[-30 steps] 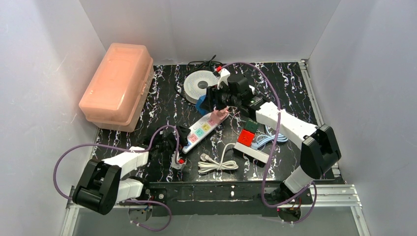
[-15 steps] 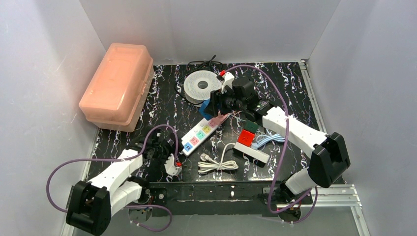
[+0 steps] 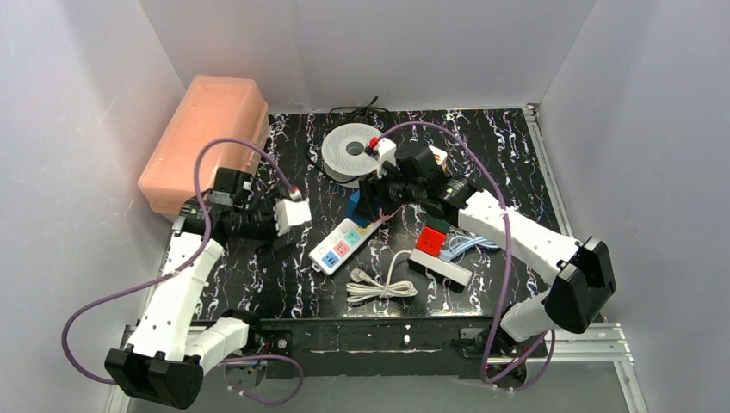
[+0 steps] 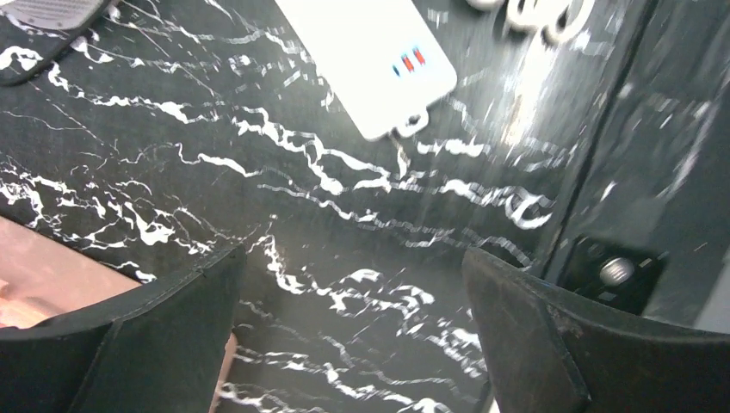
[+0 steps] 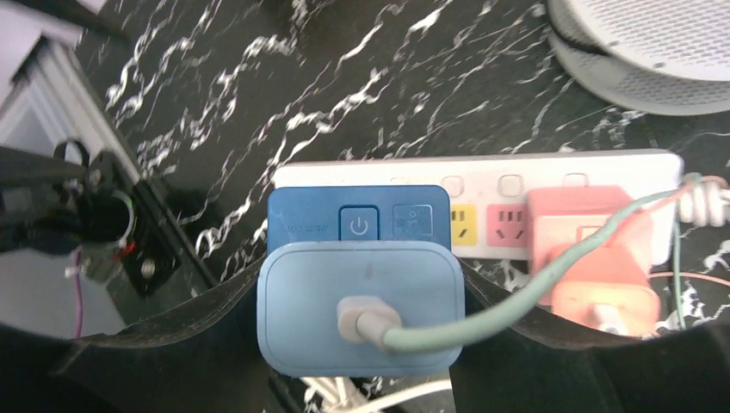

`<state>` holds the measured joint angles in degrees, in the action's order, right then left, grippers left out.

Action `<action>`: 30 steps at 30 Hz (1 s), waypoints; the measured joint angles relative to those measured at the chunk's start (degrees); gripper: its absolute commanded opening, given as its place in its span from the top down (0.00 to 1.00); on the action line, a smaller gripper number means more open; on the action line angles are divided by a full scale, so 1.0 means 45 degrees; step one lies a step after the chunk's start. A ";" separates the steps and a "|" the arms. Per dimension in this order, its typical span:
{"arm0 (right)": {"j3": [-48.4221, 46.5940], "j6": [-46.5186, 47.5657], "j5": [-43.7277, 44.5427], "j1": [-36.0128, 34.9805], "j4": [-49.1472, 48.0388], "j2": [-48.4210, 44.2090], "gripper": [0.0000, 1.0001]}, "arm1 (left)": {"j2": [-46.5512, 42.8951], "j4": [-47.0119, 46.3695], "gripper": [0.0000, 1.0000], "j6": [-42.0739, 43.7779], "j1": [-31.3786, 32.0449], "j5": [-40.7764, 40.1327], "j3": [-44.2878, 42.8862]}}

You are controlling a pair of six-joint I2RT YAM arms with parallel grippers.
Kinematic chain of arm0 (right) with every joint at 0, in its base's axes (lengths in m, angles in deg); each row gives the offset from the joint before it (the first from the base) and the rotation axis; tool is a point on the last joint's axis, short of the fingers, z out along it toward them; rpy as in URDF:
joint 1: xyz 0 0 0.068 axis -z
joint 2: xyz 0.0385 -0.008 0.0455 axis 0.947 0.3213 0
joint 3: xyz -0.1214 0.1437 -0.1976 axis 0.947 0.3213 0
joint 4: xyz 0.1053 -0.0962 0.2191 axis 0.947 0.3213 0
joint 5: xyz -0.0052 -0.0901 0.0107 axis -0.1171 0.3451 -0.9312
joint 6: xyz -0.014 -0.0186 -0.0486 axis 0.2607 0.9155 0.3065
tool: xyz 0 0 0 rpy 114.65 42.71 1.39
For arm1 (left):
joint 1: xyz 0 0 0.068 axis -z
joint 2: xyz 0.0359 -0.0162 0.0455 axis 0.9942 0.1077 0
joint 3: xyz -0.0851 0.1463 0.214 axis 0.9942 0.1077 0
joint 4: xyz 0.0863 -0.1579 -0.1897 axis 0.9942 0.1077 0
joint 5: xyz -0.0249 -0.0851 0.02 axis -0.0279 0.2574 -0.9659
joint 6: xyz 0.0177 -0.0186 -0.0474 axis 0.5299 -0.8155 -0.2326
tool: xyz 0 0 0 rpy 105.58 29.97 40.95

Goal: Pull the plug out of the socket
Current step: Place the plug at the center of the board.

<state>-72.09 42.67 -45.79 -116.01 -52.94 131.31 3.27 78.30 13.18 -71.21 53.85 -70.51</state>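
Right tool (image 5: 360, 348): jaws pressed against both sides of the blue plug (image 5: 360, 301); it had shifted a little nearer and leftward.
Blue plug: sat against the blue block at the end of the power strip (image 5: 620, 168); whether it had come free could not be told.
Power strip: had slid nearer and leftward on the tabletop (image 3: 284, 163).
Left tool (image 4: 353, 335): wide open and empty; it had swung up from the near edge toward the pink box (image 3: 207, 138).

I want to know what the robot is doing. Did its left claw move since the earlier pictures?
Yes. The left claw moved back from the near edge and to the left, toward the pink box.
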 measured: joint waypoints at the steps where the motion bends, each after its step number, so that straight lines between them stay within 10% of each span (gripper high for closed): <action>1: -0.0170 0.0248 0.0005 -0.0209 0.0350 0.0000 0.99 | 0.0058 0.0078 0.02 -0.0869 -0.0005 0.0199 -0.0389; 12: -0.1030 0.2390 -0.1477 -0.2161 0.3963 -0.0544 0.99 | 0.1175 -0.0296 0.02 -0.7587 -0.0015 0.3565 -0.1836; 30: -0.9141 0.2035 0.0991 0.1093 0.7703 0.2399 0.99 | 0.1263 -0.0204 0.02 -0.5785 0.0063 0.4221 0.0884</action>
<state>-113.22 51.82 -41.33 -111.09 -18.27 142.11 8.95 77.38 -12.85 -70.93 72.85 -66.53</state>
